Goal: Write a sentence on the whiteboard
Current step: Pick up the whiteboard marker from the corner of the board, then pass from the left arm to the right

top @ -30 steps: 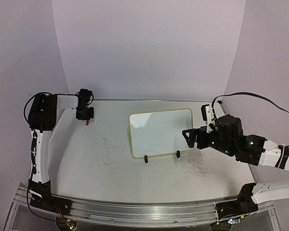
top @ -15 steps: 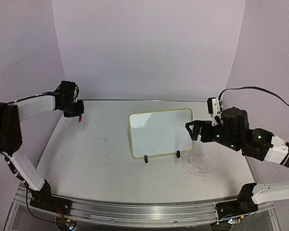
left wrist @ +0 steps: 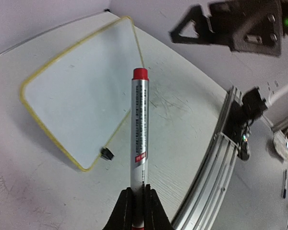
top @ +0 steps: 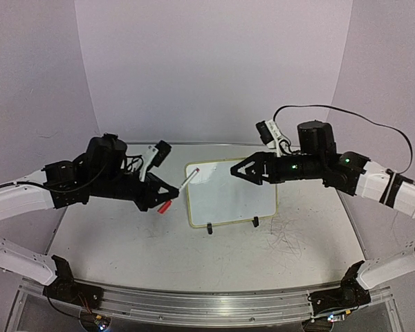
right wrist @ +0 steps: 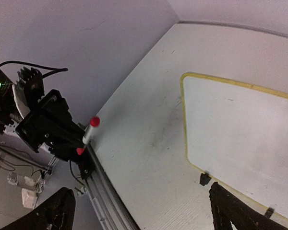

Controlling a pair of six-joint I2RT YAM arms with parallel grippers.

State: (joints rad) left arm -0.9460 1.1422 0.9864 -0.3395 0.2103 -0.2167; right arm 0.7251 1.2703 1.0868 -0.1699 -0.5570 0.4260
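My left end effector clamps the cap end of the silver red-capped marker, tail aimed at my wide-open right end effector, probably for uncapping, beside the blank yellow-rimmed whiteboard near the tabletop far edge.

One whiteboard, one marker, two pincers.

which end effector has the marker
The left end effector: it is shut on the silver marker with red ends. The right end effector is open and holds nothing.
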